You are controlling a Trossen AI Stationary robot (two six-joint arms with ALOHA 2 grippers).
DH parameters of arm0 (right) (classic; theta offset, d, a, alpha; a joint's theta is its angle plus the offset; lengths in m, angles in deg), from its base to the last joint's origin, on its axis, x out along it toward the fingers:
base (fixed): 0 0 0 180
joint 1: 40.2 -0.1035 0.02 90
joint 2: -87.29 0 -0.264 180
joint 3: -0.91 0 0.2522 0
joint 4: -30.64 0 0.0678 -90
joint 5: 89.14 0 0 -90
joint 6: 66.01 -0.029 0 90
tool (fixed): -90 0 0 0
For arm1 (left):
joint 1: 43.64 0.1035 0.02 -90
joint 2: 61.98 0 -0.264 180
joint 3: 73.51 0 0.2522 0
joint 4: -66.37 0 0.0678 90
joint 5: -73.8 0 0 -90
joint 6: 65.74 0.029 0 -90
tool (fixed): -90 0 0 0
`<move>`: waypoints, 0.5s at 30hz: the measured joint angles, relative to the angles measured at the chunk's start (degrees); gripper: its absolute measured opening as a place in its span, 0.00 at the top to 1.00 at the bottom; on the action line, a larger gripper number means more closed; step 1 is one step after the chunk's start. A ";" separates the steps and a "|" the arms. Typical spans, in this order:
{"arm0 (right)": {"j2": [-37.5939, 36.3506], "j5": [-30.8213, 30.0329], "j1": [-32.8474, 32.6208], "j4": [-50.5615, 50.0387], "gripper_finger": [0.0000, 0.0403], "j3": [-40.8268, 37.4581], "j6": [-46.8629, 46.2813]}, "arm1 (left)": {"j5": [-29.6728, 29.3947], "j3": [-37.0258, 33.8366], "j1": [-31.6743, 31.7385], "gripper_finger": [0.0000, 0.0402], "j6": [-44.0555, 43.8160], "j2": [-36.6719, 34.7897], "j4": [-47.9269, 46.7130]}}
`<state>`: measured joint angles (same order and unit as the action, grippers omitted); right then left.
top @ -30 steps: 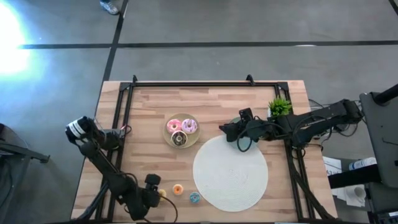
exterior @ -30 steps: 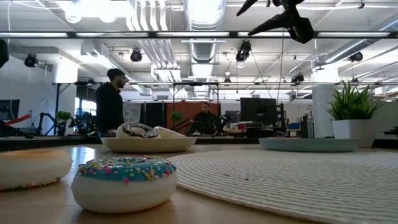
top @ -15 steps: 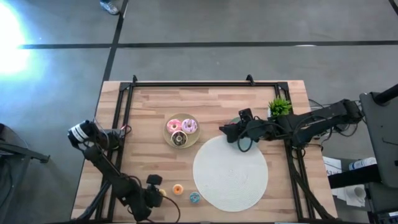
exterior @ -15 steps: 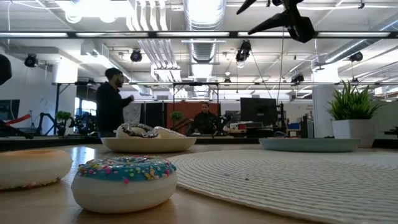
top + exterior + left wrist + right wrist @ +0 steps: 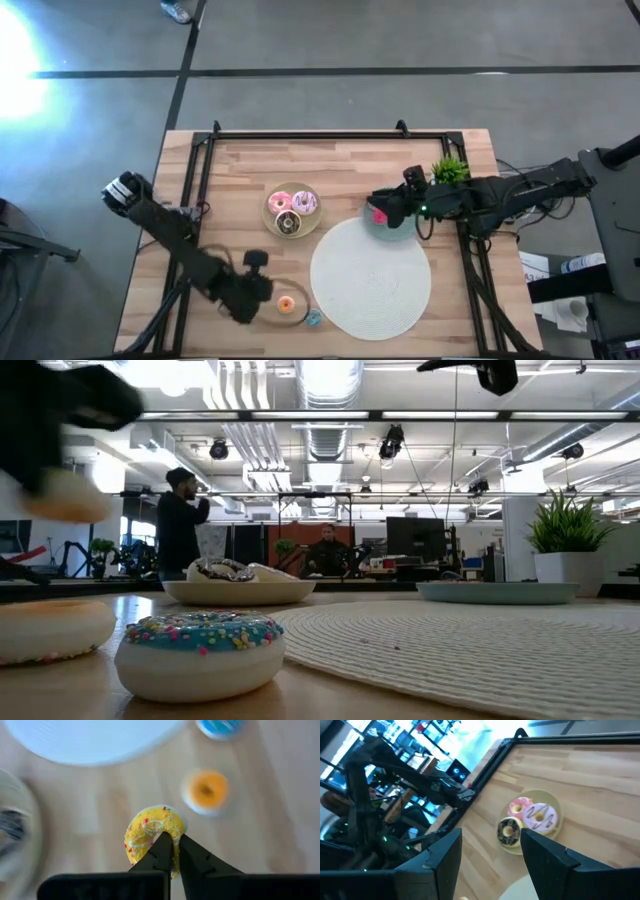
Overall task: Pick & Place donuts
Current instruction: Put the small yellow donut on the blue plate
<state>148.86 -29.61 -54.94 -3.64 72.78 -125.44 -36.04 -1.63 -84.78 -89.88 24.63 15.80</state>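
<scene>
Since the earlier frames the left arm has swung up from the near left corner and now reaches toward the middle of the tabletop (image 5: 240,170), lifted clear of the wood. Its left gripper (image 5: 171,851) is pinched tight on the rim of the yellow mini donut (image 5: 151,831), which hangs in the air above the boards; in the low view that donut shows as a pale blur high at the left. Meanwhile the right arm has drawn back to the right, and the right gripper (image 5: 378,213) hovers over the teal plate (image 5: 497,592) at the far right edge of the white mat (image 5: 371,278), its fingers (image 5: 442,855) spread apart with nothing between them.

On the tabletop the orange mini donut (image 5: 287,305) lies near the front edge, just beside the left gripper. Close to its right sits the blue mini donut (image 5: 313,318), close to the mat's near left rim. The beige plate (image 5: 292,227) stands left of centre and carries three larger donuts: the pink donut (image 5: 279,202), the purple-white donut (image 5: 304,203) and the brown-white donut (image 5: 287,222), all touching one another. A small potted plant (image 5: 450,170) stands at the far right of the tabletop.

Beyond the tabletop, a standing person (image 5: 180,525) and a seated person (image 5: 327,553) show in the room.
</scene>
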 joint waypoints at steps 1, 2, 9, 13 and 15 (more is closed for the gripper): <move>-0.65 0.11 0.00 -1.22 0.52 -0.02 0.05 | 0.05 -0.01 2.05 1.00 1.88 -0.68 0.42; -1.12 0.21 0.00 -2.51 0.52 -0.02 0.12 | 0.39 -0.06 4.38 1.00 4.01 -1.20 0.93; -6.20 0.96 -0.27 -9.76 0.52 -0.11 2.40 | 9.34 2.51 22.17 1.00 18.79 -0.68 13.13; -8.70 3.11 -0.26 -17.48 0.52 -0.12 -1.90 | 12.22 8.78 31.33 1.00 22.91 2.71 14.31; -9.44 4.28 -0.24 -22.40 0.52 -0.45 -5.74 | 12.64 12.25 34.46 1.00 25.26 4.36 13.41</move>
<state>139.41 -25.33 -55.18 -26.03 72.32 -131.17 -23.40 10.63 -50.32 -64.62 28.98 29.20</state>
